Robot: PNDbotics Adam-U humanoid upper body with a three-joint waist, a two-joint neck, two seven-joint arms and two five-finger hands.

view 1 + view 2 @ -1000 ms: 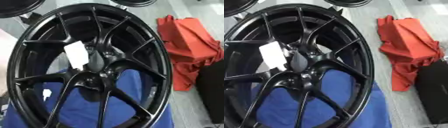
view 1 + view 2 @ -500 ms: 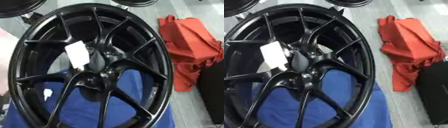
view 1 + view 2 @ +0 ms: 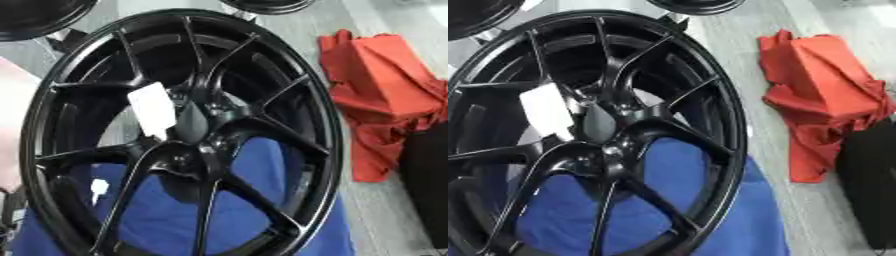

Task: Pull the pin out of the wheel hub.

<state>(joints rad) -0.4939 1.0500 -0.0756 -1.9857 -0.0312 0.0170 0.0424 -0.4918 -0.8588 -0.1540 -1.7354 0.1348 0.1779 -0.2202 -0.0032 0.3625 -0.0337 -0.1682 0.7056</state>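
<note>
At the centre of a black wheel (image 3: pixel 179 135) on blue cloth (image 3: pixel 166 210), no pin can be made out and neither hand is shown, so a blind reach risks fumbling.

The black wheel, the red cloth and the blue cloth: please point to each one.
black wheel (image 3: pixel 262 125): left eye view, a spoke.
red cloth (image 3: pixel 824 80): right eye view, its middle.
blue cloth (image 3: pixel 175 210): left eye view, between spokes.
</note>
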